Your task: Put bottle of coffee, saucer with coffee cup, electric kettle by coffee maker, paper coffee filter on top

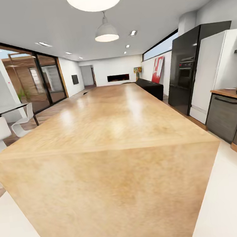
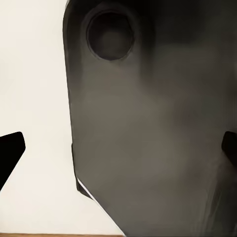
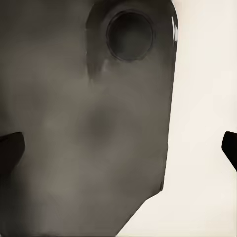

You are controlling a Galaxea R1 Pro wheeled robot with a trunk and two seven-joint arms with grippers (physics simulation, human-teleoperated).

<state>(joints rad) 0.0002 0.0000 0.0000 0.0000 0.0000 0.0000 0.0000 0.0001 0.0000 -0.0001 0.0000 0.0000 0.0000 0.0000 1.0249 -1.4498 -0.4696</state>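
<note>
The island (image 1: 109,134) is pale honey wood with a faint mottled grain; the floor (image 1: 231,201) is off-white; the fridge (image 1: 219,66) is white, the oven tower (image 1: 186,66) glossy black; the countertop (image 1: 230,93) is warm brown over grey cabinets (image 1: 224,115); the lamps (image 1: 106,33) are white.

Pale wooden island (image 1: 109,134) with soft sheen; glossy black oven tower (image 1: 186,66); smooth white floor (image 1: 231,201).

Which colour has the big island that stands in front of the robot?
The island is pale, light wood-toned, with a faint grain; the head view shows it best.
</note>
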